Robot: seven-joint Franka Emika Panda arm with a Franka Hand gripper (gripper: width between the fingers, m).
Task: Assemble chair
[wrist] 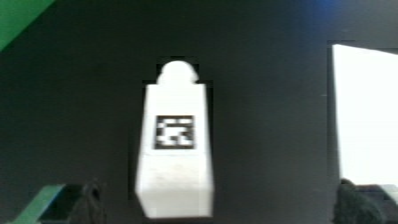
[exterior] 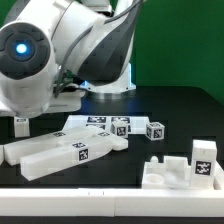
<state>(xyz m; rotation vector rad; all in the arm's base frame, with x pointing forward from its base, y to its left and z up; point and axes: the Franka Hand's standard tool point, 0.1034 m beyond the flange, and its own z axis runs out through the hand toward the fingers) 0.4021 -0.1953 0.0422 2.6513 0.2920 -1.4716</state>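
Nearest in the exterior view, toward its lower right, a blocky matte white plastic piece with raised posts sits on the black table, a square black-and-white tag on one post. Behind it, toward the exterior view's left, a long white plastic bar with a tag on top lies beside a second, plainer white bar. Farther back lie a flat white slab with tags and two small tagged white blocks, all loose and apart, so the chair is only partly built, with its other parts spread over the table. The large glossy white robot arm looms over the far left, before a green backdrop. In the wrist view the two-finger gripper is spread wide, its dark fingers on either side of a tagged white bar with a rounded peg end, holding nothing and clear of the bar; a white slab edge shows alongside.
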